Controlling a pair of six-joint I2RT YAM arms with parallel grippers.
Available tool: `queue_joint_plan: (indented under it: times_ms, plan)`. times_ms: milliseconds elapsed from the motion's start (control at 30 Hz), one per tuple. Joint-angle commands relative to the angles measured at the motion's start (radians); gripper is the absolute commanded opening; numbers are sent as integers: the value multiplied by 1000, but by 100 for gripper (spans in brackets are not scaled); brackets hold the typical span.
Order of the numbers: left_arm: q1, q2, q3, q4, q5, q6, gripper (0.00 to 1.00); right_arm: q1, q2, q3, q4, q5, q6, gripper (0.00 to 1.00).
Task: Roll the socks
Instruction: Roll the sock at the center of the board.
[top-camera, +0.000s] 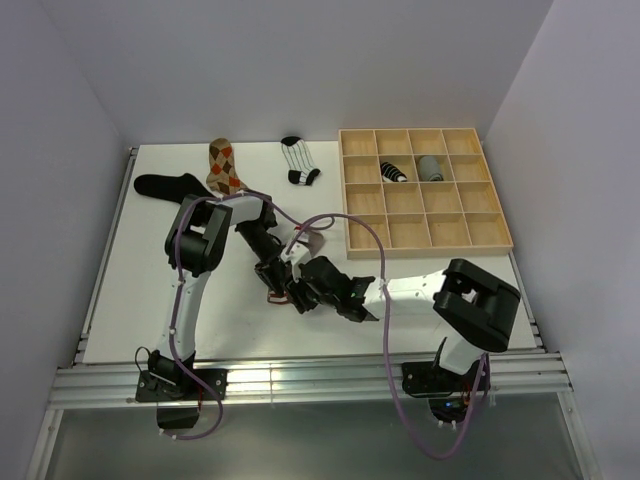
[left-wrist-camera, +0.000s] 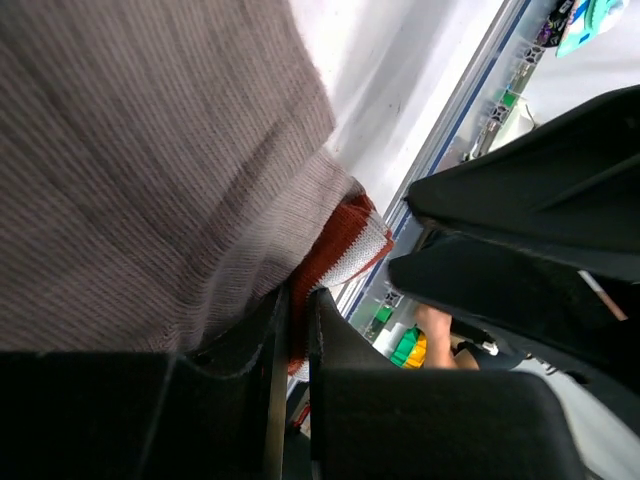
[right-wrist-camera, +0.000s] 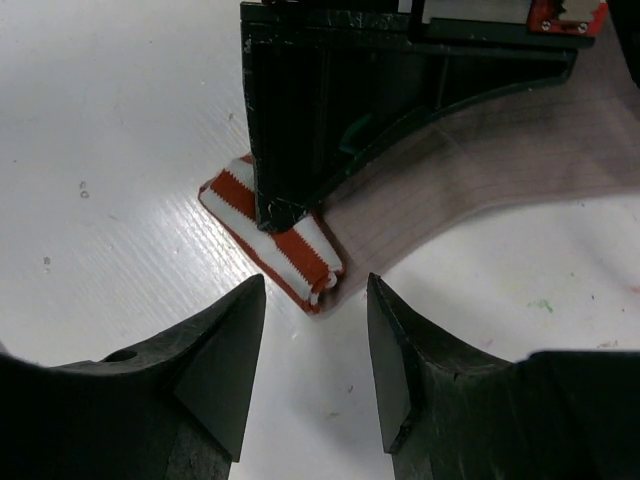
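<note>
Centre of table (top-camera: 130, 300), near front edge: taupe sock (right-wrist-camera: 470, 190), pinched at red-white cuff (right-wrist-camera: 285, 250) by left gripper (left-wrist-camera: 298, 330), jaws closed on fabric. In right wrist view, right gripper (right-wrist-camera: 315, 300) spread, empty; cuff just ahead at 12 o'clock, not touching; sock's long axis runs toward 2 o'clock.

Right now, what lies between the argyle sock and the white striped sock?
Only bare table separates argyle sock and white striped sock, in the top view.

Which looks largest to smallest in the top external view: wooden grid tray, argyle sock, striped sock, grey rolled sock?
1. wooden grid tray
2. argyle sock and striped sock, too alike to rank
3. grey rolled sock, in a tray compartment
</note>
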Motion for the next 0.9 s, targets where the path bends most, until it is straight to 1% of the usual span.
queue_joint_plan:
  times_ms: [0, 133, 233, 267, 333, 400, 467, 567, 633, 667, 700, 733, 767, 833, 867]
  plan:
    - [8, 24, 2, 139, -115, -12, 0, 5, 30, 47, 95, 16, -41, 52]
    - [8, 21, -1, 143, -115, -10, 1, 5, 85, 77, 96, -7, -41, 52]
    - [10, 13, -3, 146, -113, -7, 1, 5, 117, 100, 90, 11, -38, 45]
    - [10, 7, -4, 148, -115, -3, 1, 5, 122, 102, 93, 16, -29, 39]
    - [10, 4, -6, 145, -100, 6, 3, 1, 142, 106, 98, 10, -15, 37]
    - [10, -8, -4, 139, -89, 22, 6, -11, 165, 126, 77, -1, -1, 28]
    - [10, -16, -1, 134, -74, 31, 7, -15, 182, 125, 72, -5, 14, 24]
    - [14, -50, -6, 168, -74, 8, 12, -25, 194, 126, 44, -25, 49, 17]
    - [26, -85, -27, 241, -80, -21, 16, -56, 193, 126, 15, -68, 75, 13]
    - [31, -132, -40, 275, -71, -45, 17, -68, 191, 128, -2, -112, 103, 10]
    - [46, -160, -67, 309, -69, -65, 20, -83, 190, 129, -31, -148, 114, 9]
    - [54, -189, -82, 383, -69, -85, 22, -118, 184, 128, -40, -188, 127, 9]
    - [62, -244, -98, 418, -63, -119, 23, -137, 184, 129, -52, -244, 156, 9]
    - [89, -298, -147, 497, -58, -168, 24, -177, 200, 142, -106, -336, 174, 9]
    - [98, -347, -161, 558, -49, -202, 25, -215, 206, 160, -127, -370, 190, 9]
